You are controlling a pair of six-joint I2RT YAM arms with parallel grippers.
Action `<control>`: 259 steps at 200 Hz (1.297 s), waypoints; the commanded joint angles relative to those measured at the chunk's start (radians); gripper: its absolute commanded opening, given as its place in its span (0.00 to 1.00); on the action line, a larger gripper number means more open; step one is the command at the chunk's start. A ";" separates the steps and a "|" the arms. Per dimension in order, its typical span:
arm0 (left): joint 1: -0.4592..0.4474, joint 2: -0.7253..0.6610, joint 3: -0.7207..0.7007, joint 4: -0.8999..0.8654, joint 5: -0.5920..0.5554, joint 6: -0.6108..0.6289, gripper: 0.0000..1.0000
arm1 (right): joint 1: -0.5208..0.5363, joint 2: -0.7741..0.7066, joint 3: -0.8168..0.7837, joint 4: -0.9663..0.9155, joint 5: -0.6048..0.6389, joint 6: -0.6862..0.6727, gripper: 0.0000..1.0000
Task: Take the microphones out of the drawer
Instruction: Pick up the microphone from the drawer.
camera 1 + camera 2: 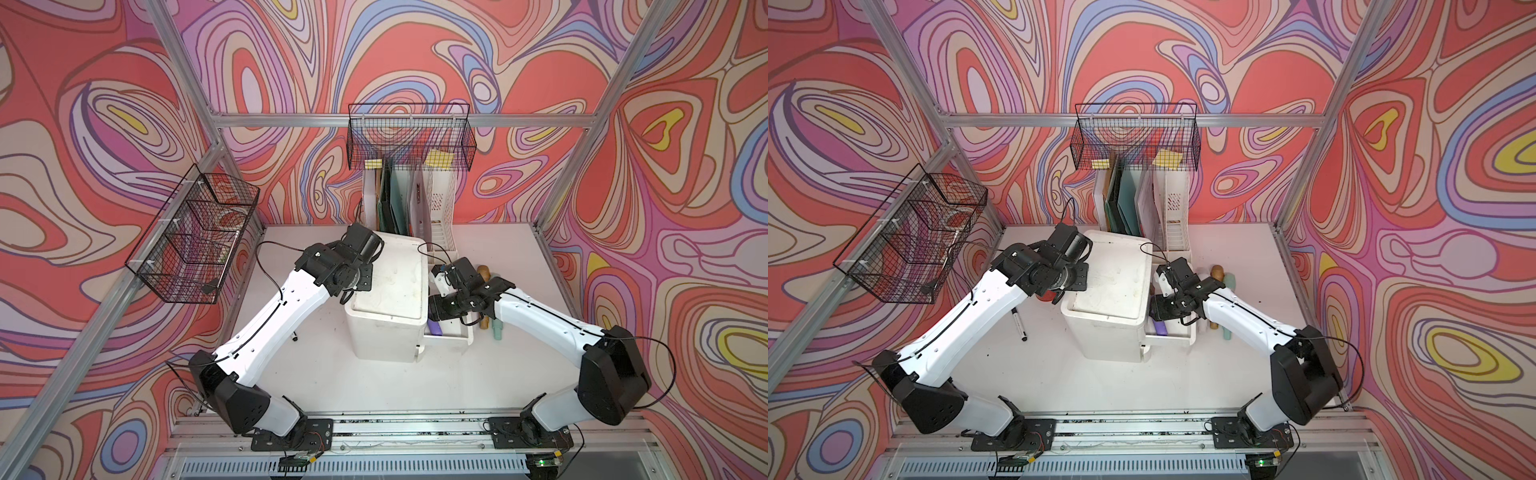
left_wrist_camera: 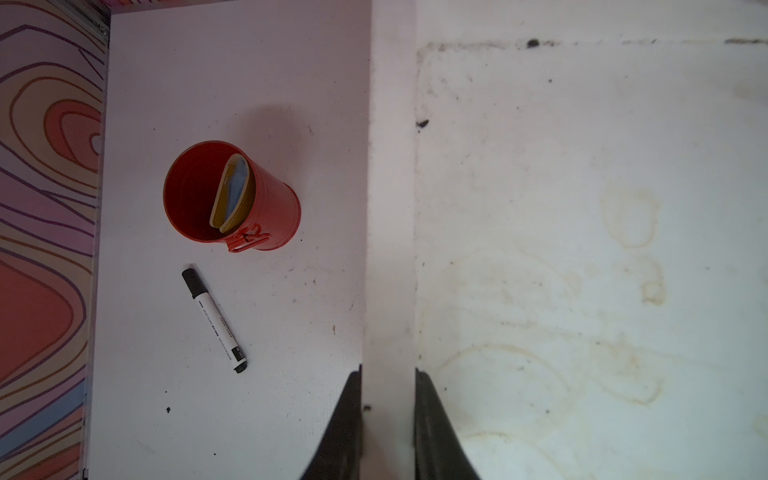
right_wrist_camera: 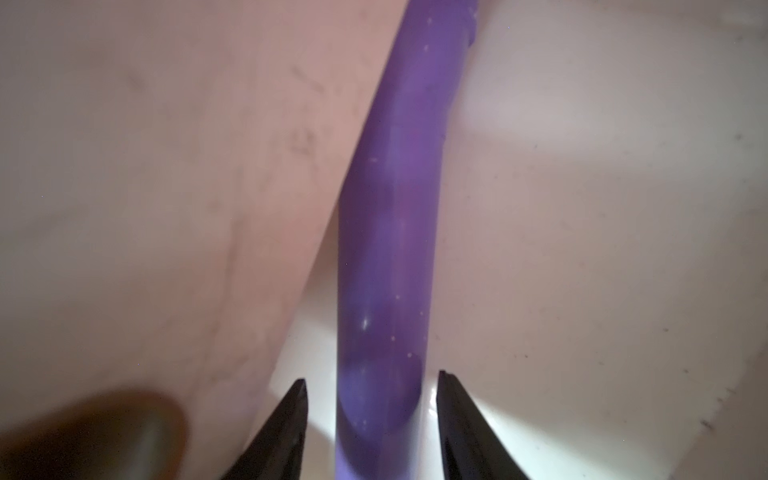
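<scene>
— Where is our right pincer [image 3: 372, 376]?
— Its jaws stand apart, one on each side of the purple microphone [image 3: 386, 208]. The microphone lies in the open drawer [image 1: 449, 340].
— And our left pincer [image 2: 387, 370]?
— We see it clamped on the rim of the white box [image 1: 386, 291].

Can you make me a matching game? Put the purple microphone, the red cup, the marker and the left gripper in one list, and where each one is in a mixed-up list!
Things:
1. purple microphone
2. red cup
3. marker
4. left gripper

Places:
A. lying flat on the table
B. clamped on the white cabinet top's rim
C. standing on the table, something yellow and blue inside
D. in the open drawer, between the open right gripper fingers

Pairs: 1-D, 2-C, 3-A, 4-B
</scene>
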 commanded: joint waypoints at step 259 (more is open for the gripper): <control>0.010 -0.014 -0.049 -0.064 -0.088 0.033 0.00 | 0.066 0.032 0.042 -0.103 0.336 0.229 0.16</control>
